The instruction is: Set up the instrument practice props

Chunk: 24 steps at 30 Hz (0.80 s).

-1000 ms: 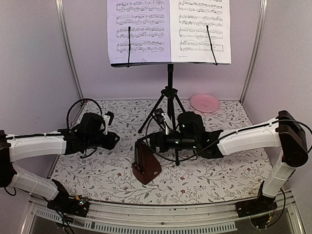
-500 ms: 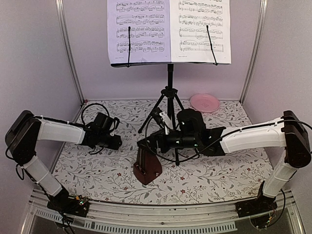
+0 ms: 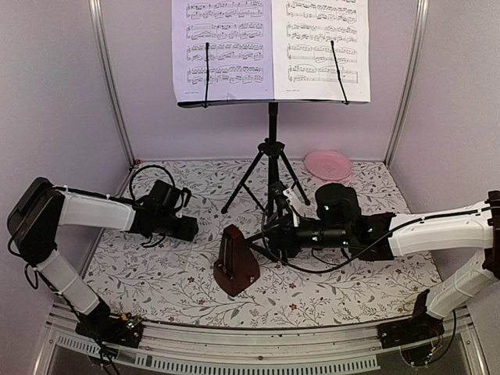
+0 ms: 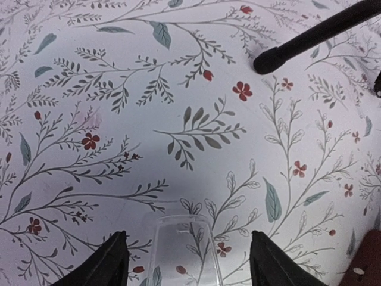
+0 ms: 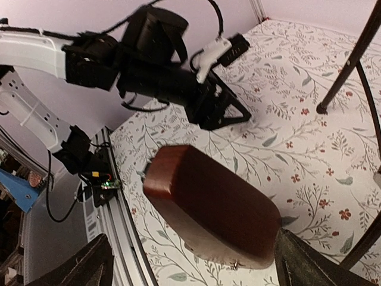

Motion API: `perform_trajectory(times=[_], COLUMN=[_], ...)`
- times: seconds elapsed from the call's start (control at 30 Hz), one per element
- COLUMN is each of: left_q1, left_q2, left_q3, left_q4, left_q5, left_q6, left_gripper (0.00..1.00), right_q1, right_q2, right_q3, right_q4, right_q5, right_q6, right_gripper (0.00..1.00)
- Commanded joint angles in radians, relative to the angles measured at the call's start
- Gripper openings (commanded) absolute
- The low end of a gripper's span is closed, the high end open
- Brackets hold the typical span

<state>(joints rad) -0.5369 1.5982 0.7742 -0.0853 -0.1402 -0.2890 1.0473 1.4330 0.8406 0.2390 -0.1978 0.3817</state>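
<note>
The black music stand desk (image 3: pixel 270 102) stands at the back on tripod legs (image 3: pixel 269 176), with two white sheet-music pages (image 3: pixel 223 47) on it. The dark red-brown pyramid metronome (image 3: pixel 237 268) stands upright on the floral cloth in front of the tripod. My right gripper (image 3: pixel 268 238) is open just right of the metronome, apart from it. In the right wrist view the metronome (image 5: pixel 208 208) lies between and beyond the spread fingers of the right gripper (image 5: pixel 202 265). My left gripper (image 3: pixel 190 229) is open and empty over the cloth, also in the left wrist view (image 4: pixel 193 268).
A pink round plate (image 3: pixel 328 164) lies at the back right. One tripod foot (image 4: pixel 268 59) rests ahead of the left gripper, and another leg (image 5: pixel 348 65) crosses the right wrist view. The booth walls close in on three sides.
My right gripper has let go of the metronome and drawn back to the right. The metronome, tilted a second ago, now stands upright. The left arm moved down toward the cloth, and is still moving.
</note>
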Motion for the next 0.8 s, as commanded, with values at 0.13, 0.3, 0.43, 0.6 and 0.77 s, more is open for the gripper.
perform_trajectory(times=[0.13, 0.3, 0.43, 0.6, 0.77], left_q1=[-0.002, -0.042, -0.094, -0.15, -0.176], left_q2=[-0.218, -0.265, -0.227, -0.195, -0.161], left_q3=[-0.095, -0.209, -0.244, -0.272, -0.28], left_q4=[0.113, 0.277, 0.324, 0.386, 0.418], left_q5=[0.109, 0.25, 0.256, 0.259, 0.28], left_q6=[-0.024, -0.063, -0.086, -0.108, -0.108], left_gripper=[0.68, 0.58, 0.51, 0.45, 0.43], right_q1=[0.036, 0.046, 0.052, 0.053, 0.053], right_q2=[0.0, 0.096, 0.199, 0.262, 0.301], right_q3=[-0.099, -0.094, -0.047, -0.013, 0.013], right_q4=[-0.04, 0.014, 0.032, 0.022, 0.022], right_q5=[-0.011, -0.011, -0.005, 0.05, 0.074], right_q6=[0.016, 0.035, 0.046, 0.079, 0.081], right_gripper=[0.79, 0.53, 0.34, 0.25, 0.24])
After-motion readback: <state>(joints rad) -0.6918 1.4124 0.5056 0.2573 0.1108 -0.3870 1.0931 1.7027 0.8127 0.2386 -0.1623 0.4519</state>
